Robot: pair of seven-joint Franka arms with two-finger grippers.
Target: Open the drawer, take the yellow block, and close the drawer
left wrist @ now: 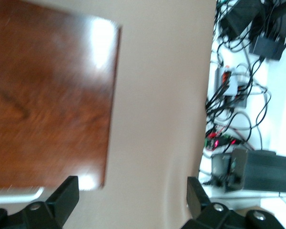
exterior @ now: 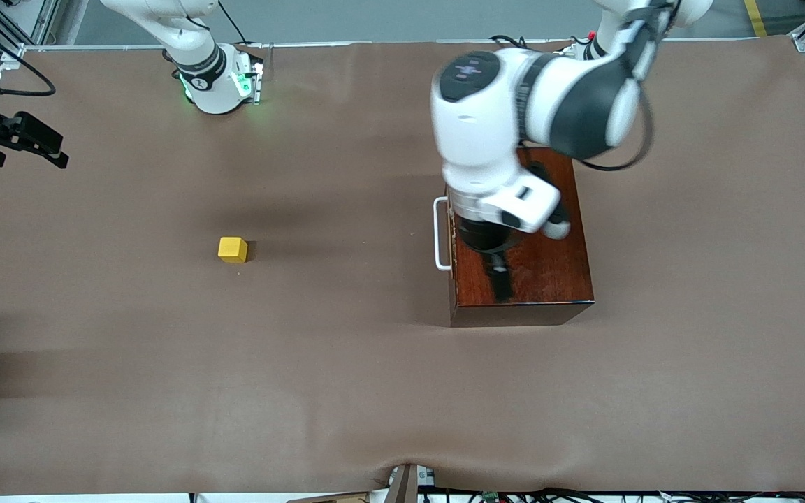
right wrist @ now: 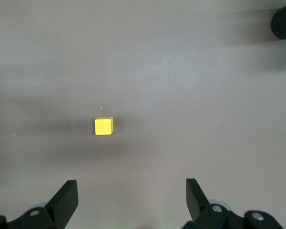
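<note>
1. Front view: the dark reddish-brown wooden box (exterior: 521, 244) sits on the brown worktop (exterior: 346, 391) toward the left arm's end. Its drawer (exterior: 453, 265) is pushed in, flush with the box, and the white U-shaped handle (exterior: 439, 234) on its front points toward the right arm's end. The left arm hangs over the box top, and its wrist covers the left claw (exterior: 499, 269), of which only dark fingers show over the lid. The yellow block (exterior: 233, 249) lies out on the bare worktop, well apart from the box, toward the right arm's end. The right claw (exterior: 39, 150) is raised at the edge of the picture, over the right arm's end of the worktop.

2. Left wrist view: the left claw (left wrist: 132, 200) stands with its two black fingers (left wrist: 66, 193) spread wide and nothing between them, over a corner of the glossy box top (left wrist: 47, 95) and the worktop beside it. Cables and electronics (left wrist: 229, 95) lie past the worktop edge.

3. Right wrist view: the right claw (right wrist: 132, 198) is spread wide and empty, looking down at the yellow block (right wrist: 103, 126), which rests alone on the worktop.
</note>
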